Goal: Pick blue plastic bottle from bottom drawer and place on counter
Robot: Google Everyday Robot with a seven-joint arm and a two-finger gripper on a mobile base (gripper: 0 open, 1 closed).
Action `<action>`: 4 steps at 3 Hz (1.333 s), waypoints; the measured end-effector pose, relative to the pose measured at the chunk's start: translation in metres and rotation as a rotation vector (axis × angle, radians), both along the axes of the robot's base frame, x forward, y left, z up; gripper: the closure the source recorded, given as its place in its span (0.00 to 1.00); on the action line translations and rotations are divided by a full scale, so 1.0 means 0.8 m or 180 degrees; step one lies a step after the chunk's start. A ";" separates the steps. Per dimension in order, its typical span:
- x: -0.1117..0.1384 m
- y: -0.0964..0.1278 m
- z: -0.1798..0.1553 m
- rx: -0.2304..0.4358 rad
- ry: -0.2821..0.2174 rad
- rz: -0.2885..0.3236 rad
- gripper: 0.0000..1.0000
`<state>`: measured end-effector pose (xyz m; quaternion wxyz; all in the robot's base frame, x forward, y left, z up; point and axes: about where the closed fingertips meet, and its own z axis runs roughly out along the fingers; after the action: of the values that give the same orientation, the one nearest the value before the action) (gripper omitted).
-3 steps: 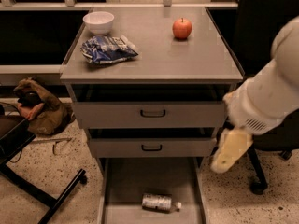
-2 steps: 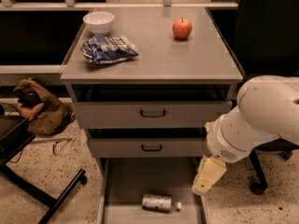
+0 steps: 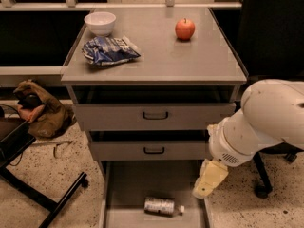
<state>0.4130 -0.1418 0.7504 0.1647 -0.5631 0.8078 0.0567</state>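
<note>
The blue plastic bottle [image 3: 161, 206] lies on its side on the floor of the open bottom drawer [image 3: 137, 182], cap pointing right. The counter [image 3: 161, 61] is the grey top of the cabinet. My gripper [image 3: 203, 188] is the cream piece at the end of the white arm. It hangs over the drawer's right wall, up and to the right of the bottle, and does not touch it.
On the counter are a white bowl [image 3: 99, 23], a blue-and-white snack bag [image 3: 110, 50] and a red apple [image 3: 185, 29]. Two closed drawer fronts [image 3: 155, 115] sit above the open drawer. A brown bag [image 3: 40, 110] and a black stand [image 3: 47, 198] are on the left, and a chair base [image 3: 263, 186] on the right.
My arm has swung down and to the left, bringing the gripper from beside the cabinet to the right wall of the open drawer. The bottle has not moved.
</note>
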 end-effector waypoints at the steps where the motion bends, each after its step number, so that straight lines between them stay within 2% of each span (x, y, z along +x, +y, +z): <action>1: -0.001 0.030 -0.061 0.0264 0.0117 -0.0022 0.00; 2: 0.010 0.074 -0.147 0.0403 0.0174 -0.0012 0.00; 3: 0.022 0.105 -0.229 0.0456 0.0205 -0.0107 0.00; 4: 0.046 0.118 -0.225 0.0580 0.0012 -0.0207 0.00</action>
<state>0.4496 -0.0477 0.5705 0.2154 -0.5192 0.8175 0.1256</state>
